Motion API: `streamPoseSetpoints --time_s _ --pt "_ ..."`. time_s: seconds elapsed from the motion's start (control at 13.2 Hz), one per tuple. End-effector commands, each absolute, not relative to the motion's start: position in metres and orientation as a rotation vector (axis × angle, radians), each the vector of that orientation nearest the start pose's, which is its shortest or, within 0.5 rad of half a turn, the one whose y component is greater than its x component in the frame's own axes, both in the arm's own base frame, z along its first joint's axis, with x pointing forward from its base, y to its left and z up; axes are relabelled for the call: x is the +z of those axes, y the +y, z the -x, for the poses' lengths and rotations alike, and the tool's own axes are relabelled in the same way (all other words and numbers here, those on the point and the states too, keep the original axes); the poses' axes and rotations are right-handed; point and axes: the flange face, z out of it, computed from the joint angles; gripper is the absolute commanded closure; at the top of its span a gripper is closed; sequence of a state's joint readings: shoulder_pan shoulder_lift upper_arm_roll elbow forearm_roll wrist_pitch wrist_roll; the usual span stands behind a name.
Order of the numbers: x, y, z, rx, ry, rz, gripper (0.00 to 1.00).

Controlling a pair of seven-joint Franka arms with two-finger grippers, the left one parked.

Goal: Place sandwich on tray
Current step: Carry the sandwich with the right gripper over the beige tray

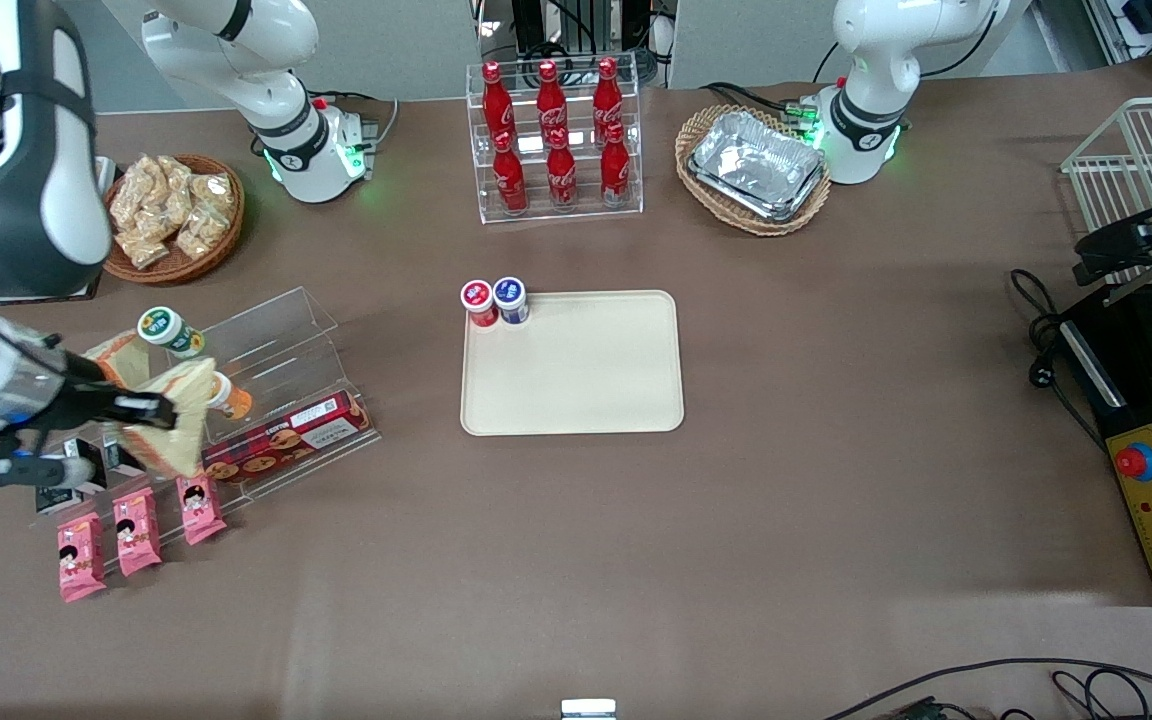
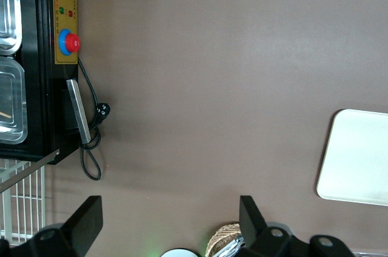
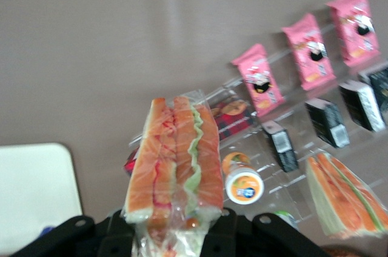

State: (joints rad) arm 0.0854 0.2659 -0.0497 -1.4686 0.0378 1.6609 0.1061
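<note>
My right gripper [image 1: 148,410] is shut on the clear-wrapped sandwich [image 1: 181,420] and holds it lifted above the clear acrylic shelf [image 1: 276,350] at the working arm's end of the table. In the right wrist view the sandwich [image 3: 176,160] sticks out from between the fingers of the gripper [image 3: 173,228], showing pale bread with a red and a green filling stripe. The cream-beige tray [image 1: 586,380] lies flat at the table's middle, well apart from the gripper. It also shows in the right wrist view [image 3: 33,193] and the left wrist view [image 2: 357,160].
A red-lidded can [image 1: 479,301] and a blue-lidded can [image 1: 511,299] stand on the tray's corner. A second sandwich [image 3: 345,199], an orange-lidded bottle [image 3: 242,185], a cookie box [image 1: 286,442] and pink packets [image 1: 136,530] sit on the shelf. A cola rack [image 1: 556,140] and a foil-tray basket [image 1: 756,168] stand farther back.
</note>
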Motion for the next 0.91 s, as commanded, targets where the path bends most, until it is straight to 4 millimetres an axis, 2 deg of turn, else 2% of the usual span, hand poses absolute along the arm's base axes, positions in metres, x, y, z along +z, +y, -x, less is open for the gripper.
streamPoseSetpoints --time_s 0.0,0.15,0.45,0.68,0.83 --pt "0.532 0.102 -0.623 0.124 -0.273 3.061 0.61" --pt "0.534 0.156 -0.611 0.12 -0.521 3.009 0.61" --pt "0.539 0.25 -0.579 0.098 -1.005 2.842 0.61" --pt "0.525 0.343 -0.538 0.085 -1.341 2.808 0.61" --pt "0.506 0.386 -0.523 0.059 -1.477 2.777 0.61"
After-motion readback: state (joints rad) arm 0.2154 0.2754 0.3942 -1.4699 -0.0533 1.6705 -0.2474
